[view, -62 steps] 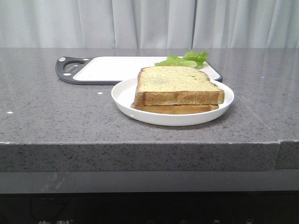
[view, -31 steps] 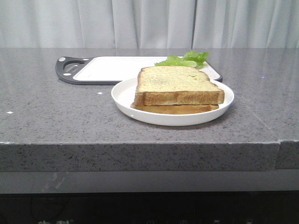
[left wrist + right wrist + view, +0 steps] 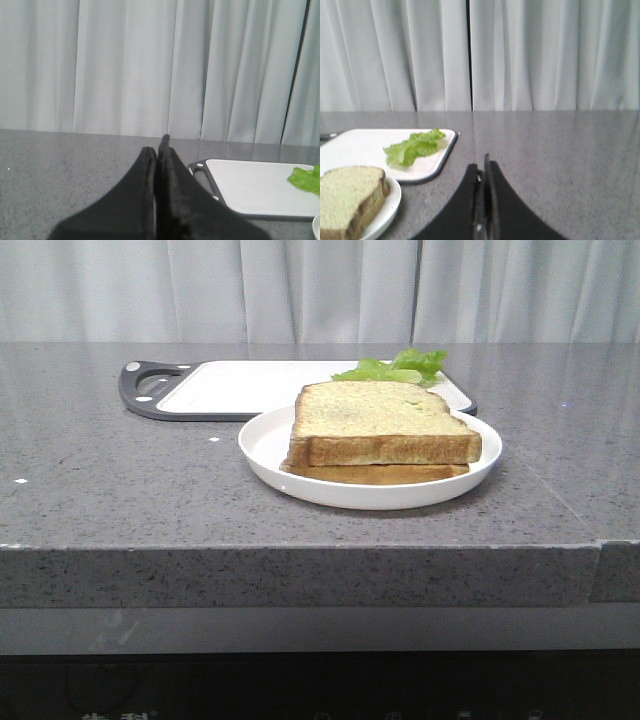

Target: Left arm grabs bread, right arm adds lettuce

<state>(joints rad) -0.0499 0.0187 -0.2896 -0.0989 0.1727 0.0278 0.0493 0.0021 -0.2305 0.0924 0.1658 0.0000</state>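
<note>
On the grey speckled stone counter (image 3: 120, 500), left to right:

Item 1, far left: white rectangular plastic cutting board with a dark grey rim and handle (image 3: 240, 388). Bare but for item 2 at its right end.

Item 2: small crinkled light green lettuce leaf (image 3: 392, 368), lying on the board's far right end, just behind the plate. Untouched.

Item 3, centre, near of the board: round white shallow plate (image 3: 262, 442) bearing two stacked slices. Thick, roughly square slice of bread with pale yellowish face and golden-brown crust (image 3: 380, 422) rests on top of a thinner, browner toast slice (image 3: 375, 474). Nothing lies between or upon them.

Item 4: left black gripper with two slim tapering fingers (image 3: 161, 142), jaws pressed together, empty, well apart from the plate.

Item 5: right black gripper (image 3: 483, 162), jaws likewise closed on nothing, right of the plate and board.

Progress, by judgement: nothing done. Remaining: left gripper lifts the bread; right gripper fetches the lettuce and lays it on the stack.
</note>
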